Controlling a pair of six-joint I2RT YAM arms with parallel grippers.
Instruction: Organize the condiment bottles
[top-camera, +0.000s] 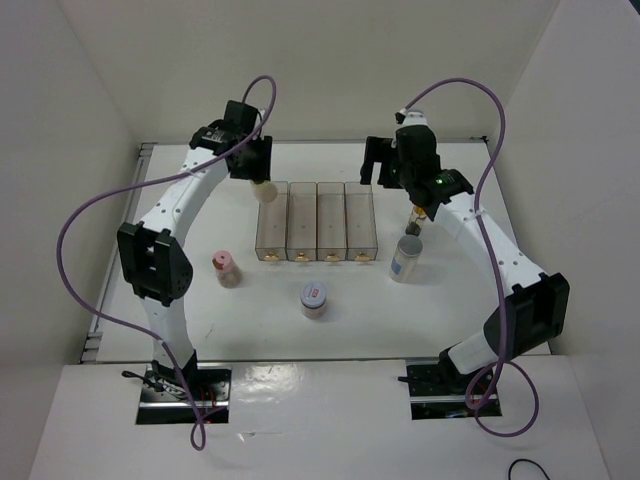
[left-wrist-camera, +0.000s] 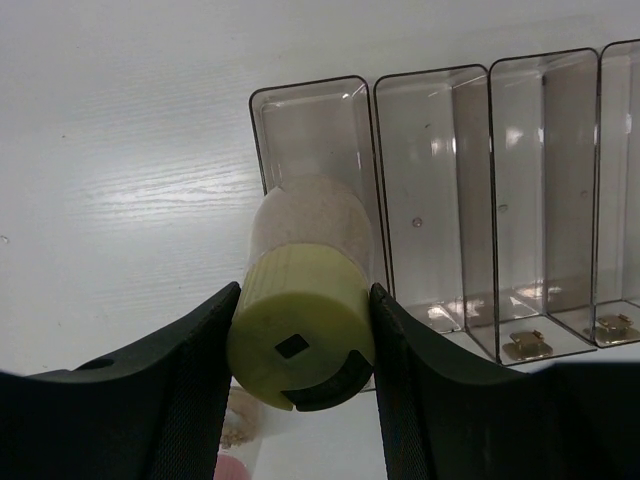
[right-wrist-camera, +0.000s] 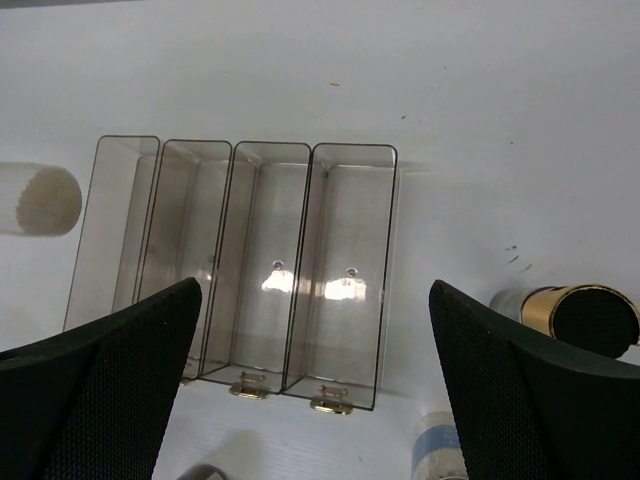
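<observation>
Left gripper (left-wrist-camera: 304, 340) clamps the yellow-lidded jar (left-wrist-camera: 305, 240) over the rack (left-wrist-camera: 310, 84) at its left wall; if I lower now, it may snag. Right gripper (right-wrist-camera: 315, 330) wide apart, empty.

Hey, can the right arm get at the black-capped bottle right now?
Probably yes. The right pincer is open and empty over the rack, and the bottle stands uncovered close beside it, with nothing between them.
</observation>
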